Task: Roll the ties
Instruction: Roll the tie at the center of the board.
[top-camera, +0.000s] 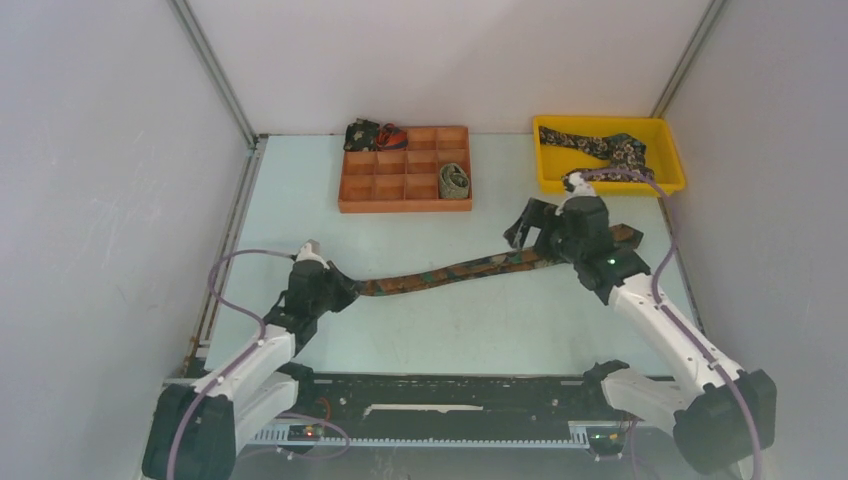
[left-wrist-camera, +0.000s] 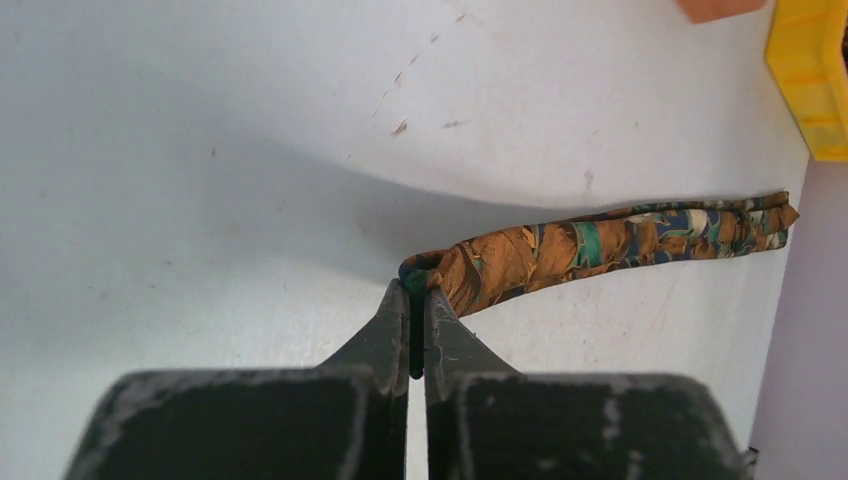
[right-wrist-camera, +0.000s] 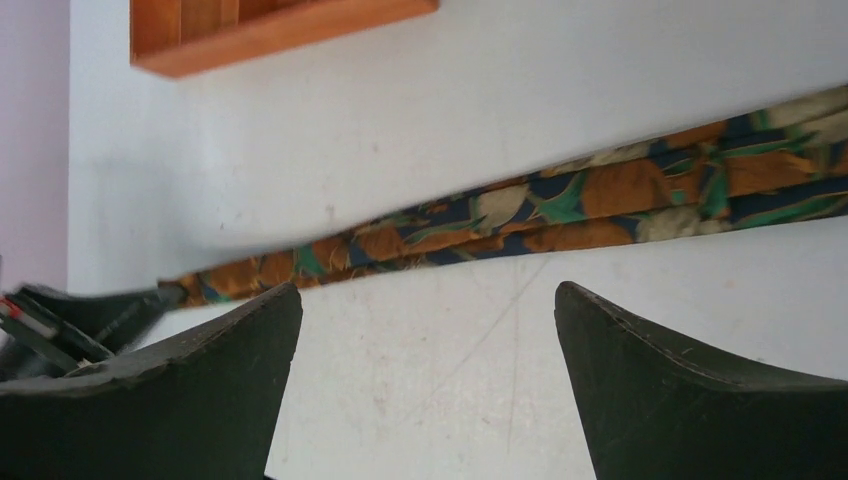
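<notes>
tie: rust-brown, navy, green leaf print | bin: yellow | tray: orange

No text, label, brand mark, number or sign could be read in any of the views. The tie lying across the middle of the frame showed only a leafy pattern in rust, green and navy, with no letters or tag legible on it.
</notes>
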